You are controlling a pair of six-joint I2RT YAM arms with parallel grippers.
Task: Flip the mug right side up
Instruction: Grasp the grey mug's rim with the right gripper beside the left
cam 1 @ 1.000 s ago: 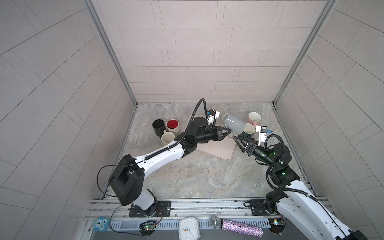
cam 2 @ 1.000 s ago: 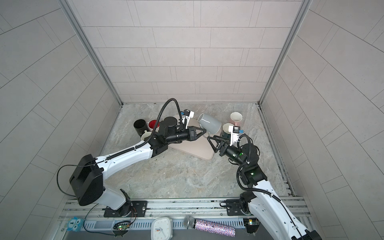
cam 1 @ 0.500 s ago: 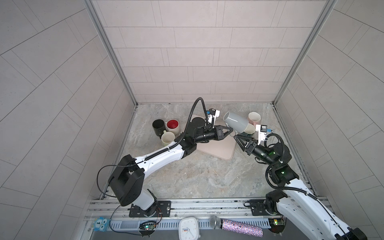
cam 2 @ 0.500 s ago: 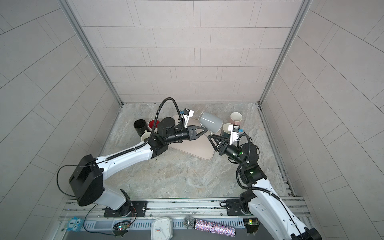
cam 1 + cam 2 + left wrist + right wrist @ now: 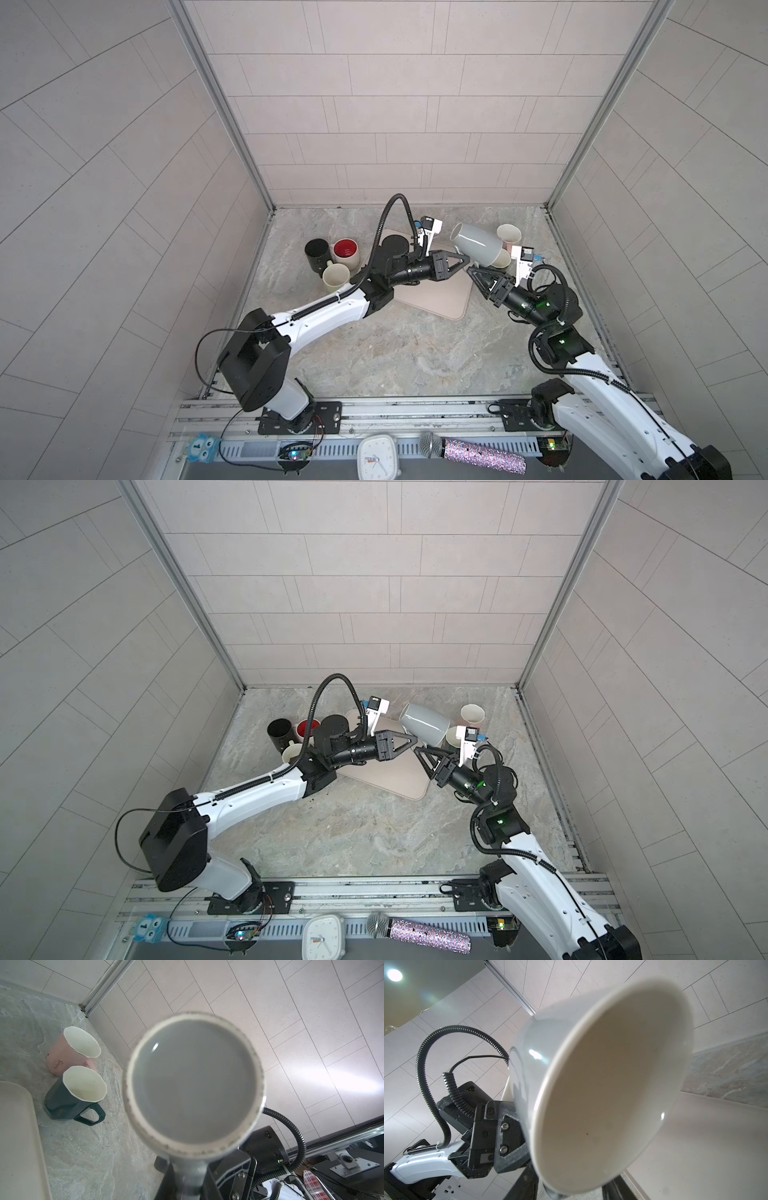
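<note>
The marbled desk (image 5: pixel 374 357) bears a beige mat (image 5: pixel 440 299) near its middle. Left of it in a top view, a black mug (image 5: pixel 316 254), red-lined mug (image 5: pixel 347 252) and cream mug (image 5: pixel 336 278) cluster upright. Right of it, a pink mug (image 5: pixel 509 233) and green mug (image 5: pixel 62 1099) stand close together.

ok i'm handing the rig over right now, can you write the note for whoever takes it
left gripper: shut on the handle of the mug.
right gripper: up at the mug's handle; can't tell if it grips.
mug: held off the table near the mat, on its side, mouth toward the right gripper.
done: mug lifted and about half turned.
to do: finish the turn so the mouth faces up, set it down, let go.
</note>
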